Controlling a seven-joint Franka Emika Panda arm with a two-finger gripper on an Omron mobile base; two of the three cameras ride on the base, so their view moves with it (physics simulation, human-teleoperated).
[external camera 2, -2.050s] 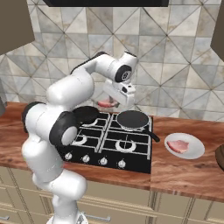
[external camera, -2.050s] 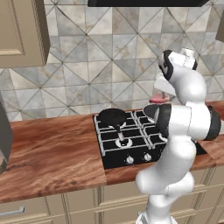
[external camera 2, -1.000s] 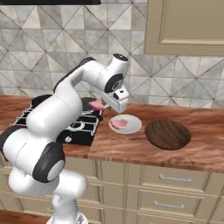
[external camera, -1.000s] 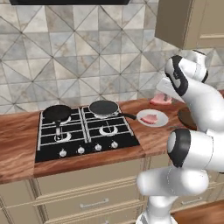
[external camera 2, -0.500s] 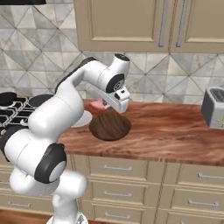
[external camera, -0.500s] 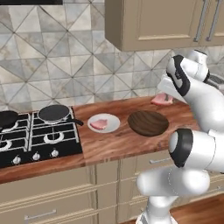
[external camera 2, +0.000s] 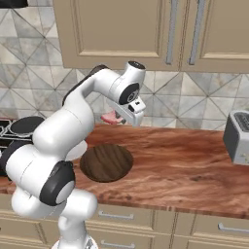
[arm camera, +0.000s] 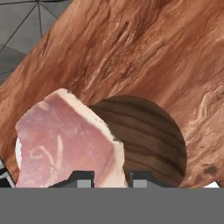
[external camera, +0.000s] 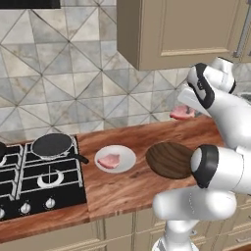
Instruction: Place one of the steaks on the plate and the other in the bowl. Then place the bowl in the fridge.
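Note:
My gripper is shut on one pink-red steak, which hangs above the wooden counter behind the dark brown bowl. In the hand view that steak covers the left, with the bowl below and to its right, nothing in it. The other steak lies on the white plate, left of the bowl. In the right base view the bowl sits under the raised steak. The fridge is out of view.
A black stove with a frying pan takes up the counter's left end. A grey toaster stands at the right. Wall cabinets hang above. Bare wooden counter stretches between bowl and toaster.
The base has driven right, so stove, plate and bowl slid left in both views. The steak stays in my shut gripper, now above the bowl's far side.

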